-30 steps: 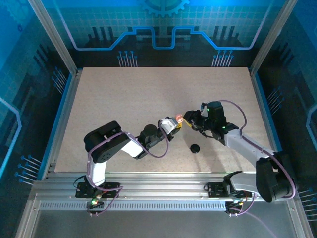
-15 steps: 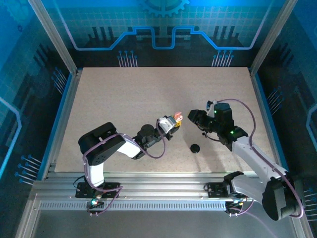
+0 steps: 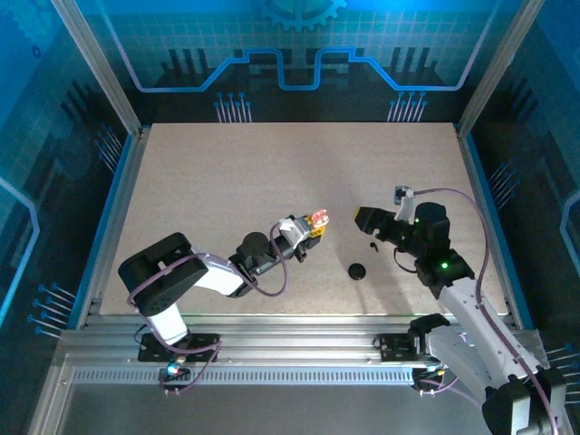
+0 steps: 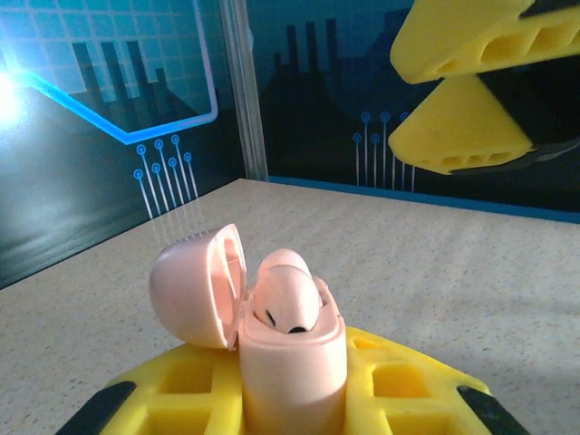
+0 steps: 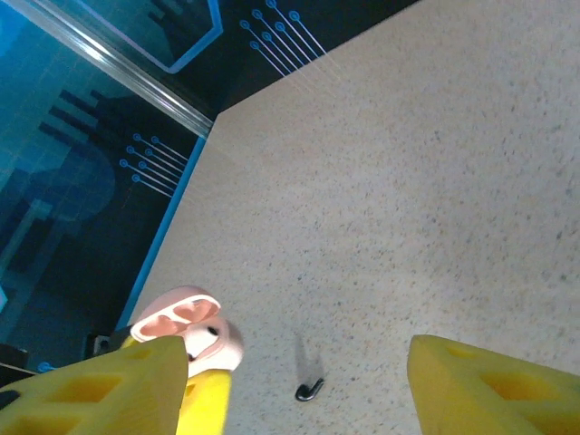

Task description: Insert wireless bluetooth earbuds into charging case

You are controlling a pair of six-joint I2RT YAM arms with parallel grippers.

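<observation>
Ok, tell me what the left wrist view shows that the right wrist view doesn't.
Left wrist, not right wrist: a close side look at a pink earbud standing up out of the case body; in the right wrist view that spot is too small to tell. Right wrist, not left wrist: a small black hooked piece lying on the table. Both: the pink charging case, lid open, held by the left gripper.

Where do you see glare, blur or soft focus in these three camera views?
Left wrist: bright glare at the upper left edge, the pink charging case sharp. Right wrist: the right pincer's yellow fingers are soft, the table grain crisp. Top external: uneven light across the table.
</observation>
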